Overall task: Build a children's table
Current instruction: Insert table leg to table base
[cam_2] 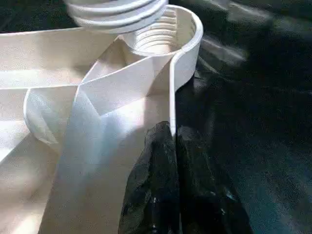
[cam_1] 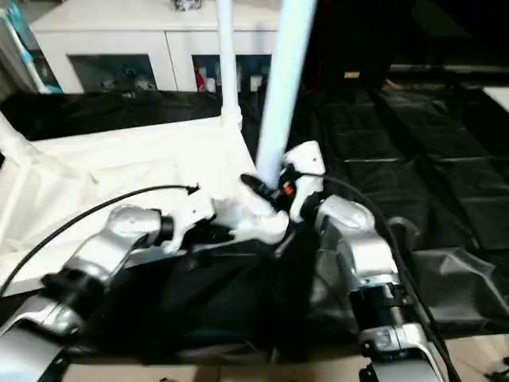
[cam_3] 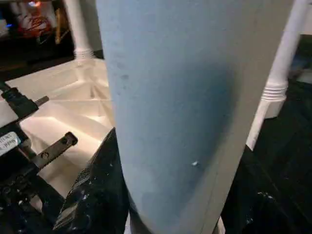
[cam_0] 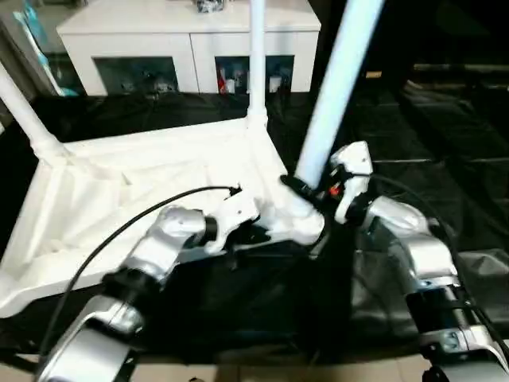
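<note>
Tabletop (cam_0: 135, 199) lies upside down on black sheeting (cam_0: 445, 143), two legs already upright in its sockets.
Eye views: right gripper (cam_0: 306, 191) clamps a tilted leg (cam_0: 338, 87) over the near socket. Left wrist view: left gripper (cam_2: 173, 146) pinches the top's rim. Right wrist view: black fingers (cam_3: 92, 195) wrap the leg.

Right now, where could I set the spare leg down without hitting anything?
Free: black mat right of the tabletop, beyond the right gripper. Also the mat strip between tabletop and cabinet. Crowded: the near corner socket, where the left gripper pinches the rim and the right holds a leg.
</note>
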Robot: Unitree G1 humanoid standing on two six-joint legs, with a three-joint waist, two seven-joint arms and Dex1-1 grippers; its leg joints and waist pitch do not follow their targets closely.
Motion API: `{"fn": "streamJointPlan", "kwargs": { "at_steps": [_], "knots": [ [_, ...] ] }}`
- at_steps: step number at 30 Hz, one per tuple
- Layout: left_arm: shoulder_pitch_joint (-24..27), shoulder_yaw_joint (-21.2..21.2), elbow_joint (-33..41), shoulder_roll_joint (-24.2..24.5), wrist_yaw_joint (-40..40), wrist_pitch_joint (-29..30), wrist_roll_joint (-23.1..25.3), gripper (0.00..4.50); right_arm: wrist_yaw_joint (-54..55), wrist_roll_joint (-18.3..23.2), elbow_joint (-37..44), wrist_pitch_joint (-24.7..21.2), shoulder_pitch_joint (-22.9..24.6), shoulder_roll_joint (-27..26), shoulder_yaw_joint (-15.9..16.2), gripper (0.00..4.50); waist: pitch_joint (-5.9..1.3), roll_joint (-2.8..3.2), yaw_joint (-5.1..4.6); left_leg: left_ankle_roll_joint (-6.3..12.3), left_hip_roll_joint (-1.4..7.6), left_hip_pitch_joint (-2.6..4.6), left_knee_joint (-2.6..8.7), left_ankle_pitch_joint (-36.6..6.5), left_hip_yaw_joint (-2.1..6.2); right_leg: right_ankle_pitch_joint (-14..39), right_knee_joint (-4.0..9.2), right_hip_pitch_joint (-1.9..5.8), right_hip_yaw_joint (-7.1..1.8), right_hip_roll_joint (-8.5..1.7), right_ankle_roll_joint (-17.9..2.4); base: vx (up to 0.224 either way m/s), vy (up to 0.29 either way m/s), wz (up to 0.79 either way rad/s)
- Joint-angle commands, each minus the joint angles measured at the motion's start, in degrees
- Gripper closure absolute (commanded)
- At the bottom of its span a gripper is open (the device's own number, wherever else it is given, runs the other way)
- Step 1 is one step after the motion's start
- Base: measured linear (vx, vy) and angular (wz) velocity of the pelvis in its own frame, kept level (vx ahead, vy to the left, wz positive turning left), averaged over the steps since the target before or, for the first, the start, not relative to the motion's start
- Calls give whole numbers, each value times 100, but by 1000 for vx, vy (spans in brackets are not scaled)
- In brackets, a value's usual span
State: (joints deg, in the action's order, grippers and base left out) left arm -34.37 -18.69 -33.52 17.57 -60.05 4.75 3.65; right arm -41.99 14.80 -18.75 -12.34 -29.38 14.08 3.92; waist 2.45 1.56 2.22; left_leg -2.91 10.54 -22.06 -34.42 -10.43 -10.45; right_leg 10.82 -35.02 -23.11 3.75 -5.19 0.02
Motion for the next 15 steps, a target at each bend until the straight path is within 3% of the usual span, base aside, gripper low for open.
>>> {"fn": "streamJointPlan", "kwargs": {
  "at_steps": [1, 7, 9, 10, 11, 15],
  "knots": [
    [194, -205, -140, 158, -105, 273, 192, 450, -178, 9, -70, -88, -108, 41, -1, 262, -354, -90, 37, 411, 258, 101, 424, -970, 69, 636, 355, 281, -245, -322, -1465, 0, 0, 0],
    [170, -183, -47, 214, -82, 384, 232, 450, -407, 51, -77, -227, -1, 164, 118, 262, -358, -127, 44, 360, 250, 88, 420, -934, 70, 516, 346, 307, -255, -333, -1468, 0, 0, 0],
    [154, -186, -29, 217, -95, 406, 218, 450, -450, 41, -1, -300, 54, 220, 146, 262, -361, -101, 52, 375, 246, 93, 413, -875, 68, 441, 338, 307, -254, -329, -1497, 0, 0, 0],
    [144, -191, -26, 219, -97, 401, 217, 450, -460, 45, 31, -313, 74, 235, 139, 262, -367, -115, 53, 390, 247, 91, 407, -839, 67, 368, 329, 314, -252, -329, -1517, 0, 0, 0],
    [134, -196, -19, 220, -109, 409, 208, 450, -471, 55, 60, -331, 94, 246, 108, 262, -367, -72, 61, 388, 246, 91, 406, -834, 74, 340, 325, 313, -252, -332, -1530, 0, 0, 0],
    [122, -229, 35, 213, -167, 436, 185, 450, -415, 37, -61, -271, 84, 246, 14, 262, -369, -63, 39, 338, 246, 99, 412, -964, 77, 316, 333, 315, -245, -319, -1575, 0, 0, 0]
  ]
}}
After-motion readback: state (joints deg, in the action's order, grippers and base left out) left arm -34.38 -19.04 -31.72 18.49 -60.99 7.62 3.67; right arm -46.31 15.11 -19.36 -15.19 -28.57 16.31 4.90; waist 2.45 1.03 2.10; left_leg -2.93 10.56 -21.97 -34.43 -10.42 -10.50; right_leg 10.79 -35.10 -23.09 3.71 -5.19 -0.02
